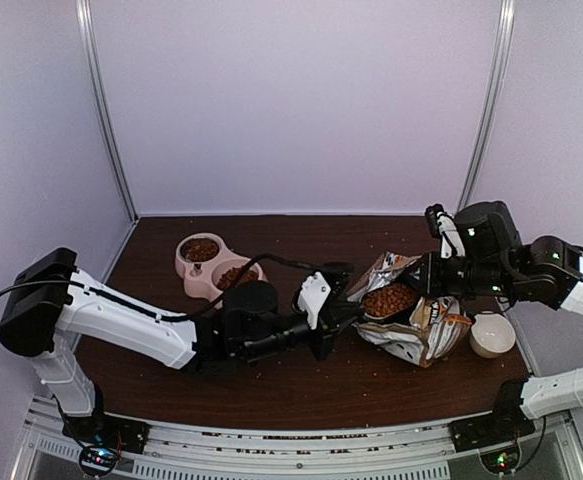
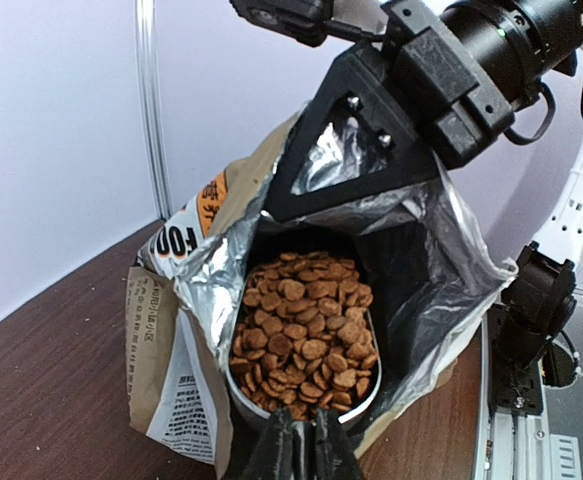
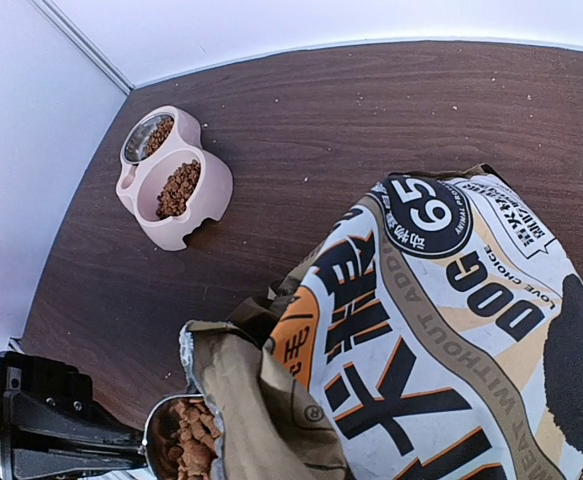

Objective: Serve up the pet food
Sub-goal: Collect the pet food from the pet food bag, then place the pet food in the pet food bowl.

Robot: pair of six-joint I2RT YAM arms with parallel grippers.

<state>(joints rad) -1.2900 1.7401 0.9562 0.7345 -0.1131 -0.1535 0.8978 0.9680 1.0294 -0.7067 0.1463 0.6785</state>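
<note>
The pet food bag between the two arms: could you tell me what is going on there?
The right gripper pinches the foil rim of the bag, holding its mouth open. The left gripper holds a metal scoop inside the mouth, heaped with kibble. The pink feeder across the table has kibble in both basins.

On the dark wooden table (image 1: pixel 301 235), a pink double-basin feeder (image 1: pixel 187 270) sits at ten o'clock, a shiny metal scoop (image 2: pixel 243 400) is just off centre toward three, and a white round bowl (image 1: pixel 492 335) rests farther out at four o'clock.
</note>
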